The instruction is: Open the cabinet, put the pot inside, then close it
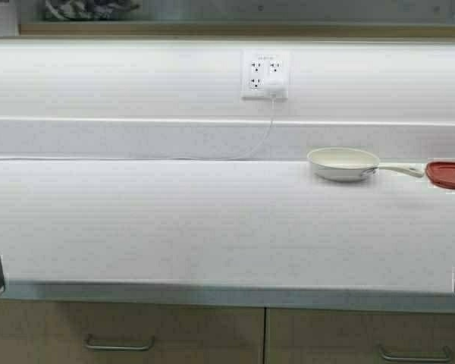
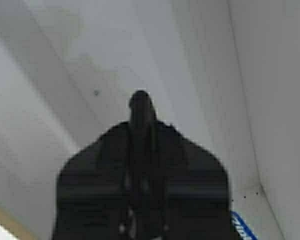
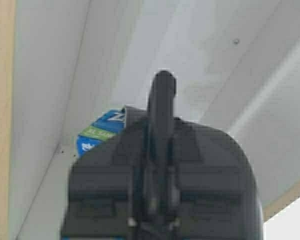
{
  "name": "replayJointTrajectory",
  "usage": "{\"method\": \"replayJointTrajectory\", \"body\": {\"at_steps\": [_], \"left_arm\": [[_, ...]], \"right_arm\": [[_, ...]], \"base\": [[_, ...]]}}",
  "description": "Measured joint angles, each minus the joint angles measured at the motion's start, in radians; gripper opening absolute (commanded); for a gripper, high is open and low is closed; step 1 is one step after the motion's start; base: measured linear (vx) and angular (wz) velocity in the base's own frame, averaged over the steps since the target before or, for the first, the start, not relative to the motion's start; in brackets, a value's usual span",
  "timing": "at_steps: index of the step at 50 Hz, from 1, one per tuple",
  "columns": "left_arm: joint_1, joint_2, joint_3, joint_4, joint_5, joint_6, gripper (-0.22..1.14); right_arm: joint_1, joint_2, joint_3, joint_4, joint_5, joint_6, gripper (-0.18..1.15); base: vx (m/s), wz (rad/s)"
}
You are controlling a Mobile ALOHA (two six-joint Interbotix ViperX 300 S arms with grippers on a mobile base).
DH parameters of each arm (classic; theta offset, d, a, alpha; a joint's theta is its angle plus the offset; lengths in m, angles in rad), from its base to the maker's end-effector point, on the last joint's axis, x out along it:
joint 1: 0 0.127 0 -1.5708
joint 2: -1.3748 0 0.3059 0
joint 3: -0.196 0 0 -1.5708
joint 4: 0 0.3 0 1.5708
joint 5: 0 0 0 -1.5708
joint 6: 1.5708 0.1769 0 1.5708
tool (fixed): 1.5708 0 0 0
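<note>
High view: a white worktop (image 1: 174,227) spans the scene, with tan drawer fronts (image 1: 136,334) carrying horizontal bar handles along its near edge. Far right on the counter sits a small cream frying pan (image 1: 343,163), empty, its long handle pointing right toward a red lid (image 1: 449,174) at the edge of view. A white wall socket (image 1: 265,74) with a plugged-in cable is on the back wall. The black pot is nowhere in view, so which arm lies nearer it cannot be judged. Only dark slivers of the arms show at the near left and right edges.

Left wrist view: the left gripper (image 2: 141,107) points into a grey-white interior that looks like the cabinet (image 2: 200,75); its fingers are slightly apart.

Right wrist view: the right gripper (image 3: 162,90) is likewise slightly open, aimed at similar grey panels with a blue-and-green packet (image 3: 102,131) beyond it.
</note>
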Motion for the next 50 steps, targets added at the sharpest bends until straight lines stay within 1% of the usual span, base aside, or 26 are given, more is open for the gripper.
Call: {"method": "replayJointTrajectory", "body": {"at_steps": [15,22,35,41,50], "left_arm": [[0.002,0.003,-0.005,-0.005,0.006,0.02,0.02],[0.002,0.0,0.018,-0.005,0.006,0.02,0.02],[0.0,-0.023,0.028,-0.006,0.006,0.02,0.02],[0.0,-0.012,0.015,-0.006,0.009,0.02,0.02],[0.002,0.051,-0.029,-0.008,0.012,0.02,0.02]], "right_arm": [[0.0,0.037,-0.014,0.0,0.006,0.0,0.07],[0.0,0.037,-0.017,0.002,0.011,0.0,0.07],[0.0,-0.006,-0.003,0.002,0.038,0.0,0.07],[0.0,0.0,-0.006,0.0,0.044,0.0,0.07],[-0.008,0.061,-0.035,0.002,0.046,0.0,0.07]], "base": [[0.17,-0.03],[0.2,-0.01],[0.18,0.07],[0.11,0.03],[0.07,0.03]]}}
